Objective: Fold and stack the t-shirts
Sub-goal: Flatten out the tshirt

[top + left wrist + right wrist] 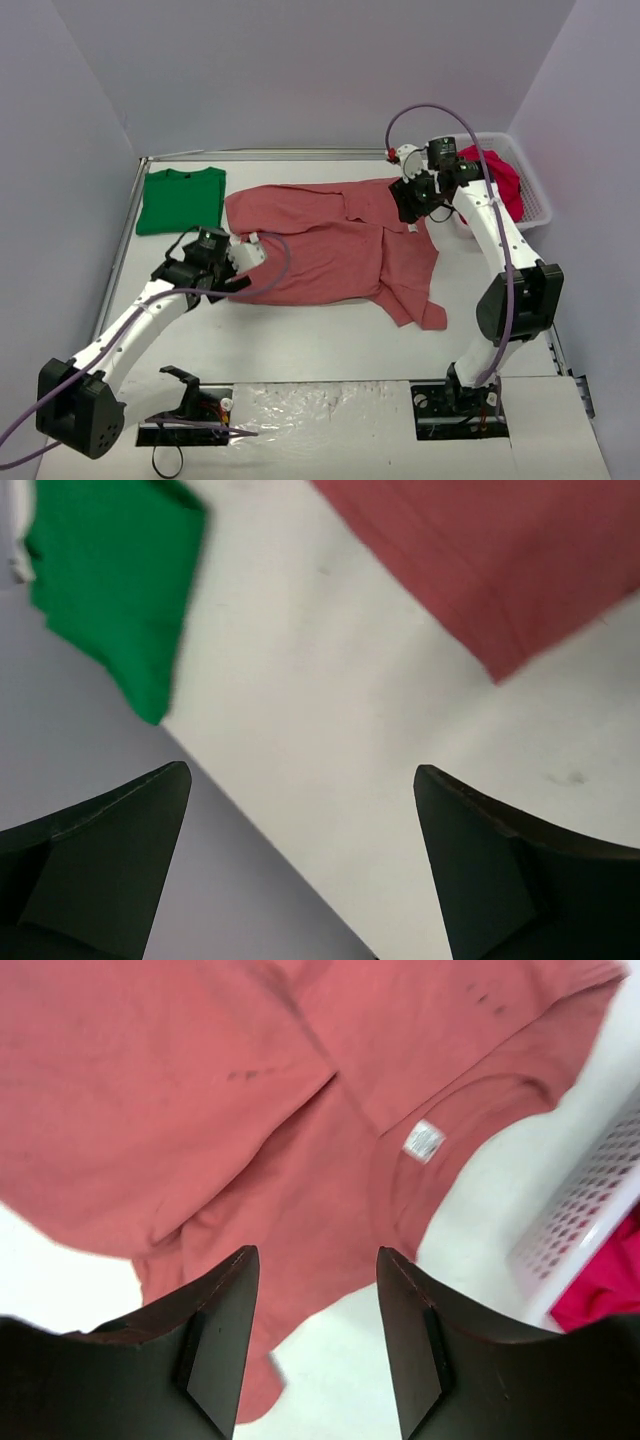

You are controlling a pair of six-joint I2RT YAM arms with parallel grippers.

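Observation:
A salmon-pink t-shirt (330,245) lies spread and partly folded in the middle of the table; it also shows in the right wrist view (200,1090) with its neck label (423,1140), and in the left wrist view (500,550). A folded green t-shirt (182,198) lies at the back left, also seen in the left wrist view (110,570). A crimson t-shirt (497,180) sits in the white basket (535,195). My left gripper (245,268) is open and empty at the pink shirt's left edge. My right gripper (415,205) is part open and empty above the pink shirt's collar.
The white lattice basket stands at the back right, its wall also in the right wrist view (585,1215). Grey walls enclose the table on three sides. Bare table lies in front of the pink shirt (330,340).

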